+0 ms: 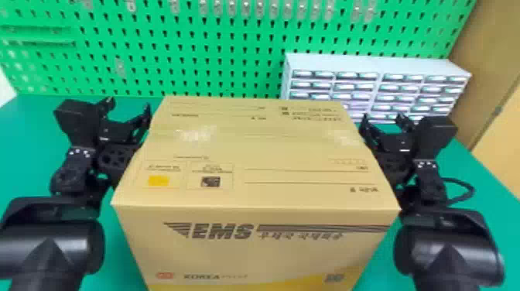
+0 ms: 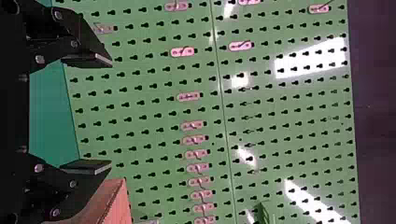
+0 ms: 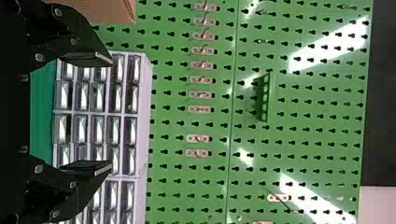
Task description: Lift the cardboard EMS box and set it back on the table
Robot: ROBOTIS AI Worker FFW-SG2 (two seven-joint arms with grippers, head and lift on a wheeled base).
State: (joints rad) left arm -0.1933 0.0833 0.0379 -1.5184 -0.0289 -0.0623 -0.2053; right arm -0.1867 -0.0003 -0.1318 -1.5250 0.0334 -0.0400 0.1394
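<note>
In the head view the cardboard EMS box (image 1: pixel 251 154) stands upright between the two arms, its lettered side facing me. My left gripper (image 1: pixel 127 108) is beside the box's left side, its fingers spread. On the opposite side, my right gripper (image 1: pixel 383 120) is likewise spread, close by the box's right edge. In the left wrist view the box (image 2: pixel 109 205) shows next to one finger of my left gripper (image 2: pixel 111 114), with nothing between the fingers. The right wrist view has a corner of the box (image 3: pixel 109 9) past one finger of my right gripper (image 3: pixel 111 114), which holds nothing.
The box is over a green table (image 1: pixel 27 127). Behind it rises a green pegboard (image 1: pixel 216 50) with small hooks, and a pale drawer cabinet (image 1: pixel 371 65) stands at the back right. A cable (image 1: pixel 466 187) loops off the right arm.
</note>
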